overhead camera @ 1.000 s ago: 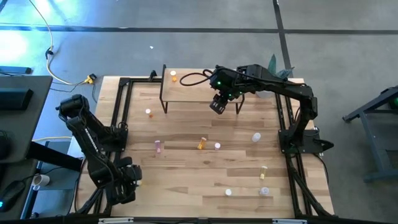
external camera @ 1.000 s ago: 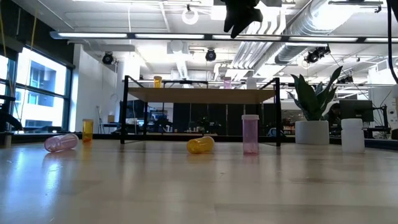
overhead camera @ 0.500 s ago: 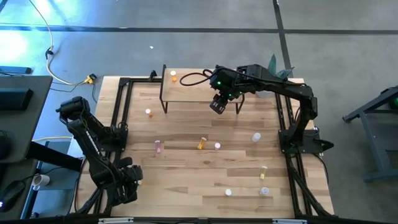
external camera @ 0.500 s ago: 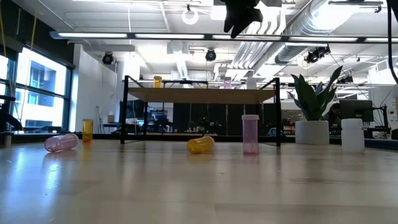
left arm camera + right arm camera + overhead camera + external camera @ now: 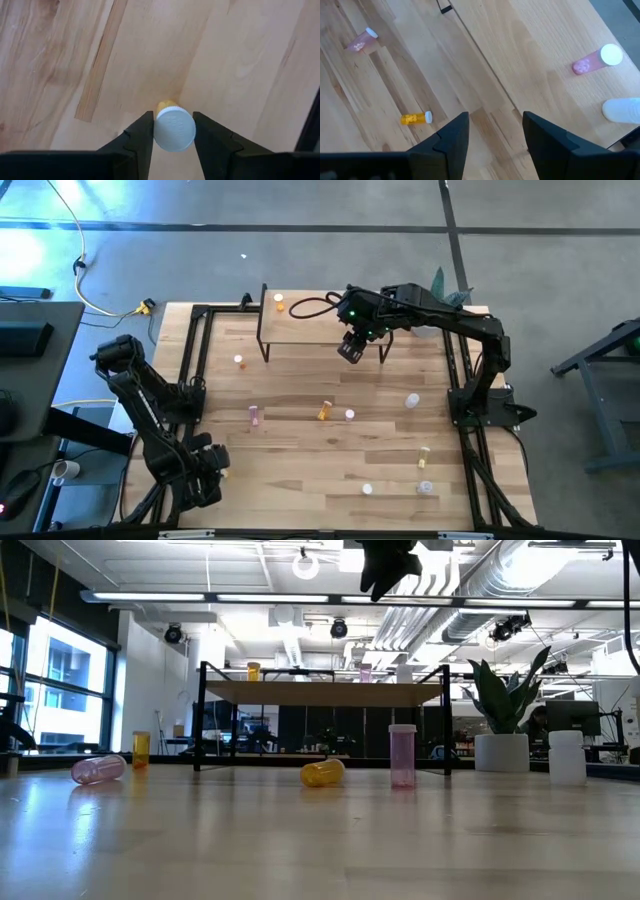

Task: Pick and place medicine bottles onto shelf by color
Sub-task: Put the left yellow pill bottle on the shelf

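Note:
My left gripper [image 5: 205, 475] is at the table's near left corner, shut on a small orange-yellow bottle [image 5: 168, 105] with a white cap; the high view hides this bottle under the gripper. My right gripper [image 5: 348, 350] hangs open and empty above the shelf's [image 5: 315, 326] near edge, and it also shows in the low view [image 5: 385, 570]. An orange bottle [image 5: 278, 304] stands on the shelf's left end. A yellow bottle [image 5: 324, 411] and a pink bottle [image 5: 254, 415] lie on the table on their sides. Another pink bottle [image 5: 402, 755] stands upright. My left gripper pinches the bottle's white cap [image 5: 174, 131] between its two fingers, one on each side of the cap. The fingers come from above, pointing down. The bottle is upright under them; I cannot tell whether its base rests on the table.
More bottles lie scattered toward the table's right and near side: a white one [image 5: 411, 400], a yellow one [image 5: 424, 454], and two by the near edge [image 5: 367, 489]. An orange bottle [image 5: 238, 360] stands left of the shelf. A potted plant [image 5: 503, 730] stands at the far right.

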Tool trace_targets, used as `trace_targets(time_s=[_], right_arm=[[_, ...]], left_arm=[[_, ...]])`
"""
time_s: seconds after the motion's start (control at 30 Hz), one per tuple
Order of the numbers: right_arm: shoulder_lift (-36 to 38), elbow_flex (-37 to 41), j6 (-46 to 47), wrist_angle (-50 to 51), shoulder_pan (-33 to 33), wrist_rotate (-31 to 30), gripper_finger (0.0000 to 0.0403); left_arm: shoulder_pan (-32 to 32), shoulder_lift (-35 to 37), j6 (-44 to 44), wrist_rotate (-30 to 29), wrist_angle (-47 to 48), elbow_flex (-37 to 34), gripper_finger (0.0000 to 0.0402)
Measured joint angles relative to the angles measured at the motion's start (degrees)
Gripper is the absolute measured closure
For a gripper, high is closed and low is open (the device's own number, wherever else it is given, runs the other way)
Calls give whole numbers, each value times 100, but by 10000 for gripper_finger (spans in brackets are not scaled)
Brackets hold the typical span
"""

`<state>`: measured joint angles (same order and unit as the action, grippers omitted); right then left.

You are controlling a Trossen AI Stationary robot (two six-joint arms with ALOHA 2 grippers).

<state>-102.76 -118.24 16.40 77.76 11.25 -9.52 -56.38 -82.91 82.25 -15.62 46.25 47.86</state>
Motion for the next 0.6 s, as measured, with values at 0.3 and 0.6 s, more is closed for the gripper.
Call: trace_targets(time_s=[0.3,0.6], right_arm=[[0,0,-368,4,4,-2,226],[259,0,-628,-33,162,-197,226]], left_arm=[[627,251,-203,-99,86,401,287],[1956,594,-1502,-344,104,835,287]])
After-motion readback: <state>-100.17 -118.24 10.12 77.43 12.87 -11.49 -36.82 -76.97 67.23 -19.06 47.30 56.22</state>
